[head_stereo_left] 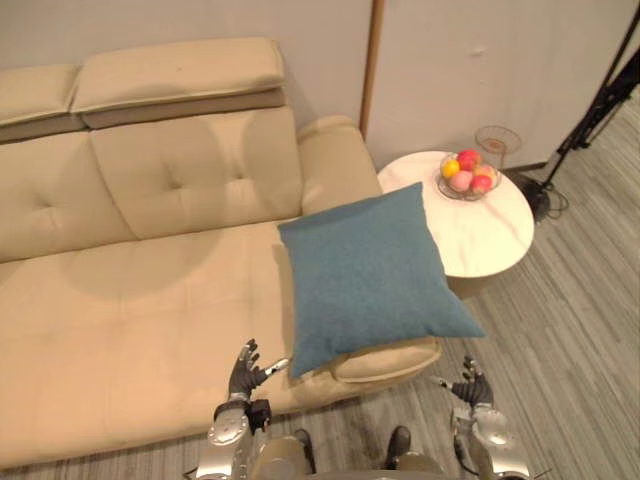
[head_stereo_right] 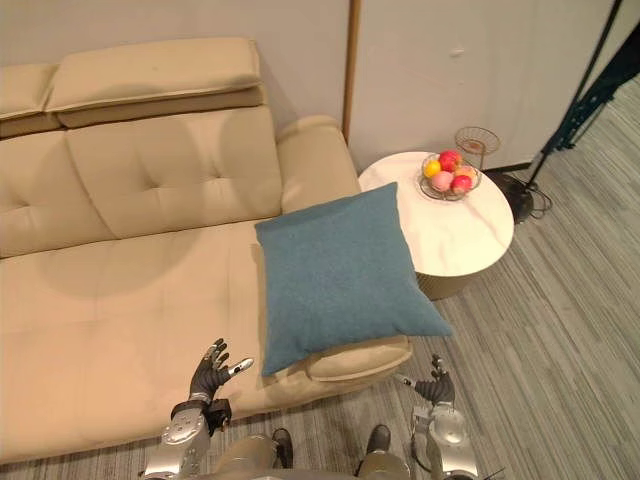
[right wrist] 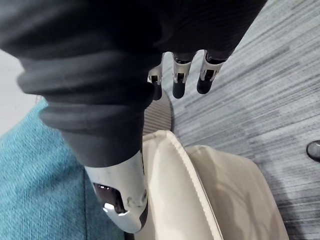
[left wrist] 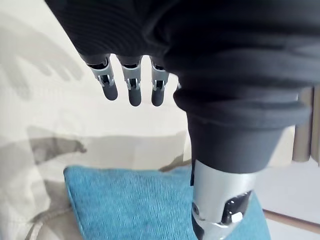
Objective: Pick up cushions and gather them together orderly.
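Cushion (head_stereo_left: 370,270): blue, square, single. Lies tilted at the right end of the sofa (head_stereo_left: 130,300), partly on the seat and partly across the armrest. Overhangs the armrest with its near right corner, toward the table (head_stereo_left: 485,245). Held by neither hand.

Left hand (head_stereo_left: 245,372): hovers over the seat's front edge, just beside the cushion's near left corner. Fingers straight and spread, grasping nothing. Thumb points at that corner; contact possibly made, but cannot be confirmed from the head views. Confirmed in the left wrist view: fingers extended, cushion past them and apart.

Right hand (head_stereo_left: 472,385): sits above the floor (head_stereo_left: 570,330), just right of the armrest's front end and below the overhanging corner. Fingers relaxed and released, empty. Confirmed in the right wrist view: fingers straight over the floor, with the armrest and cushion edge alongside.

Table: round, pale, just beside the armrest. Carries a bowl (head_stereo_left: 467,175) of fruit and, behind it, a wire stand (head_stereo_left: 497,140).
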### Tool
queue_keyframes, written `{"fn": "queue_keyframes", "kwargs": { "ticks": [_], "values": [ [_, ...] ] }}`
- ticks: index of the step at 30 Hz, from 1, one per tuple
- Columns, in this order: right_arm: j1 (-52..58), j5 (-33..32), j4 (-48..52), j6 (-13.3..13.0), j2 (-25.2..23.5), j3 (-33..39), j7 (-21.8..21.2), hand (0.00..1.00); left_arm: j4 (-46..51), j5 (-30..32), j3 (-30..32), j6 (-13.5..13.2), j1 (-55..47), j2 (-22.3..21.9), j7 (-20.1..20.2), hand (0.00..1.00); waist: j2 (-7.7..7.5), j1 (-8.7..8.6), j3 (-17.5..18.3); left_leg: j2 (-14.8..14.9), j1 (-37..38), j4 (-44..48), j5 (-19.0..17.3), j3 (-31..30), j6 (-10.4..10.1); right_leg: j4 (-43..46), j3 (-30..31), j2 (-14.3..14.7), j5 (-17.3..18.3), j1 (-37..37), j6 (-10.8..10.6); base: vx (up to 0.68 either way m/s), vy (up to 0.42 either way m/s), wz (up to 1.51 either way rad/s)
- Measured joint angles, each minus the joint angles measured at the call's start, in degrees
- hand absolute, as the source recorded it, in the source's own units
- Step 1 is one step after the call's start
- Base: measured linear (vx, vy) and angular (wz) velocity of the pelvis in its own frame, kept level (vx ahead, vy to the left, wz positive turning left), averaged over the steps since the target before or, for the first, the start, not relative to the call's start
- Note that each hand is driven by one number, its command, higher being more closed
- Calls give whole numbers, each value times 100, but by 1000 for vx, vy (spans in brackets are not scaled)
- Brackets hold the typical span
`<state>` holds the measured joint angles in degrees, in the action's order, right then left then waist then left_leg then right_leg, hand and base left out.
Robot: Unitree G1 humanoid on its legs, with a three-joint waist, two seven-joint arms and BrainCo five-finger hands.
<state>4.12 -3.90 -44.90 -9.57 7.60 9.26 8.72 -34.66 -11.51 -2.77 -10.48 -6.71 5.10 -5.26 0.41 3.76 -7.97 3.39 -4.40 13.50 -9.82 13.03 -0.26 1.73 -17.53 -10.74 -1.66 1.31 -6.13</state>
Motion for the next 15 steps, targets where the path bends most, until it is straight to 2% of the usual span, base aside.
{"fn": "queue_keyframes", "kwargs": {
  "ticks": [3,6,9,12,15],
  "values": [
    [13,95,102,17,8,221,28,0,3,31,12,1,-17,190,1,0,-88,-7,49,-142,112,-431,264,-87,17,-48,-73,-59,-6,2,3,4,3,24],
    [-46,328,237,33,52,425,120,0,45,87,71,3,-115,248,17,0,-204,-18,121,-153,230,-727,409,-70,-43,-81,-97,-1,-12,7,12,-2,-40,4],
    [-81,448,585,91,276,457,127,0,46,117,110,8,-170,248,25,0,-232,-28,147,-142,338,-990,503,-19,-81,-95,2,57,-11,68,18,1,-37,-19],
    [-414,455,671,118,616,703,139,0,46,138,165,9,-160,347,26,0,-234,-173,150,-139,362,-1224,613,7,-104,-137,48,97,-32,172,44,14,-24,-12],
    [-580,463,944,118,906,667,143,0,49,139,350,8,-54,379,5,0,-234,-178,150,-136,383,-1315,627,129,-102,-218,144,129,-80,219,53,24,-7,-19]
  ]
}}
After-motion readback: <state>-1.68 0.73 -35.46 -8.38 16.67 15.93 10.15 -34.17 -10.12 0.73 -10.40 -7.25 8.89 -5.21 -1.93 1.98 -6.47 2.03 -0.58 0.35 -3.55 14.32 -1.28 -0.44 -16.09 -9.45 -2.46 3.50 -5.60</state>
